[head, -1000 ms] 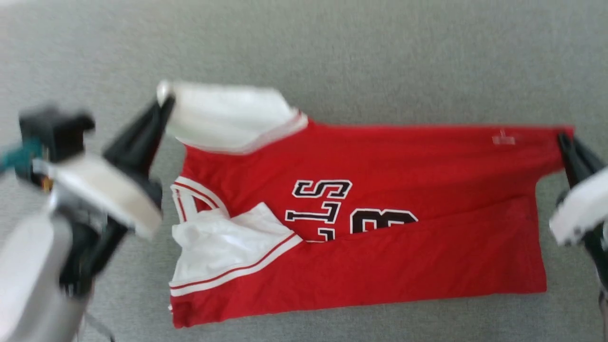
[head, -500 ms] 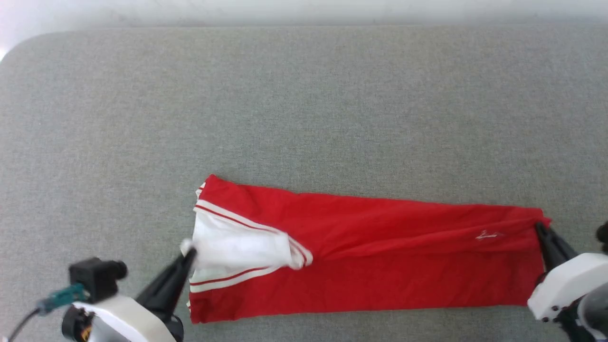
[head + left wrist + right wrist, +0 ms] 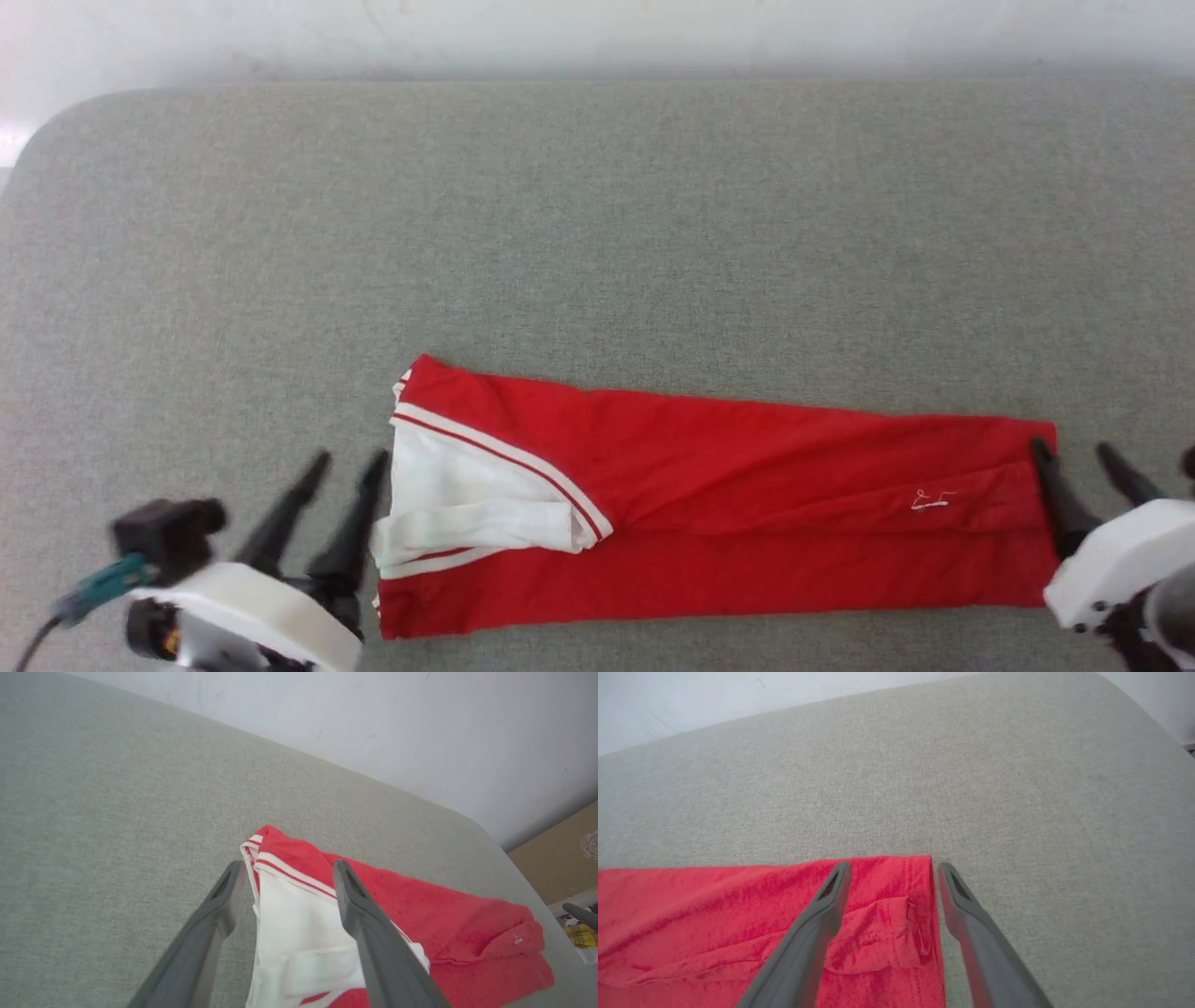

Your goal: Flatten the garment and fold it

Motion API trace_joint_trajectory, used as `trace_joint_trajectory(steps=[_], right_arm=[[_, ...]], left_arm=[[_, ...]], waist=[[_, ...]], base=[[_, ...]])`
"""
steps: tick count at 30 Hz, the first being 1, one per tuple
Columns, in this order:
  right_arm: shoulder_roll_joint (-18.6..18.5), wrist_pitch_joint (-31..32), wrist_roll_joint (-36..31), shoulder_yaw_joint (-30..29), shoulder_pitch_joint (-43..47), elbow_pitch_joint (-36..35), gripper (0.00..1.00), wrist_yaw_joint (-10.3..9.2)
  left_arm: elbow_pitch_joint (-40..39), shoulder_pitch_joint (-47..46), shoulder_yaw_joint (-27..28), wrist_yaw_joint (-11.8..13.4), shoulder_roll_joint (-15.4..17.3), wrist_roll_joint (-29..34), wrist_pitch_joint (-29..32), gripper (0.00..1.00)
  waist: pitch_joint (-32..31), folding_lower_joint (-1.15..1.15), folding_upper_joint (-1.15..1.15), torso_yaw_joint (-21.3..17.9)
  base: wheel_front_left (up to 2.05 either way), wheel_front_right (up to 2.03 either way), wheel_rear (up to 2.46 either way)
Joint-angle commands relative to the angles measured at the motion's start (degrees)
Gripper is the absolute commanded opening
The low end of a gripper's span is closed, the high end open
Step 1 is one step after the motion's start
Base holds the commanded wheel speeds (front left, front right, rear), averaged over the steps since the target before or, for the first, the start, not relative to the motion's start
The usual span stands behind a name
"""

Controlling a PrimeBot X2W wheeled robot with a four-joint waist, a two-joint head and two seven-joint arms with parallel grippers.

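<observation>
The red garment (image 3: pixel 747 504) lies folded into a long narrow strip on the grey surface, its white sleeve (image 3: pixel 467 504) with striped trim on top at the left end. My left gripper (image 3: pixel 347 463) stands open just beside that left end, holding nothing; in the left wrist view its fingers (image 3: pixel 287 868) straddle the sleeve's edge (image 3: pixel 299 924). Over at the strip's other end, my right gripper (image 3: pixel 1074 450) is open too, with the garment's hem corner (image 3: pixel 896 905) between its spread fingers (image 3: pixel 892 870). The letters and numbers are hidden inside the fold.
The grey padded surface (image 3: pixel 597 215) stretches wide behind the garment, with a rounded far-left corner (image 3: pixel 56 121) against a white wall. Past the surface's edge in the left wrist view is a brown cardboard box (image 3: pixel 565 858) with some clutter.
Both grippers have opened and let go of the garment's ends. The raised upper half came down toward me over the lower half, hiding the print. The camera view also shifted.
</observation>
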Motion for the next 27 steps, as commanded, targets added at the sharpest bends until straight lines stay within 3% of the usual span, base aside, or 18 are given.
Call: trace_joint_trajectory(steps=[1, 5, 10, 16, 23, 24, 25, 27], right_arm=[[0.3, 0.0, 0.5, -0.9, 0.8, -1.1, 1.00, -0.05], [0.8, 0.2, -0.5, -3.5, 2.1, -2.5, 1.00, -0.05], [1.5, 1.0, -1.1, -4.3, 2.7, 0.4, 1.00, -0.05], [1.8, 0.8, -1.6, -4.7, 1.8, 5.9, 1.00, -0.05], [1.8, 3.0, -0.7, -3.3, 0.1, 11.6, 1.00, -0.05], [1.8, 3.7, -0.6, -3.4, -0.2, 12.5, 0.41, -0.05], [1.9, 4.1, -0.5, -3.6, -0.6, 13.3, 0.04, -0.05], [1.9, 4.8, -0.7, -3.7, -1.3, 14.3, 0.00, -0.05]], left_arm=[[-1.1, 0.6, 1.4, 1.0, -0.3, 0.1, -1.9, 1.00], [-4.7, 2.6, 6.0, 4.8, -1.8, 4.0, -9.1, 1.00], [-9.1, 4.4, 11.8, 8.5, -6.0, 13.6, -10.8, 1.00], [-9.4, 6.8, 13.8, 6.4, -10.6, 19.9, -10.8, 1.00], [-8.4, 6.3, 15.1, 4.0, -12.4, 23.0, -10.9, 1.00], [-8.3, 6.1, 15.2, 3.8, -12.6, 23.3, -10.9, 1.00], [-8.1, 6.0, 15.2, 3.6, -12.8, 23.6, -10.9, 1.00], [-7.8, 5.8, 15.3, 3.2, -13.2, 24.0, -10.9, 1.00]], waist=[[-0.2, 0.00, 0.00, -0.3], [0.1, 0.00, 0.00, -0.5], [0.7, 0.00, 0.00, -0.1], [1.7, 0.00, 0.00, 1.2], [2.8, 0.00, 0.00, 2.3], [3.0, 0.00, 0.00, 2.3], [3.0, 0.00, 0.00, 2.4], [3.1, 0.00, 0.00, 2.4]], base=[[0.00, 0.00, 0.00], [0.00, 0.00, 0.00], [0.00, 0.00, 0.00], [0.00, 0.00, 0.00], [0.00, 0.00, 0.00], [0.00, 0.00, 0.00], [0.00, 0.00, 0.00], [0.00, 0.00, 0.00]])
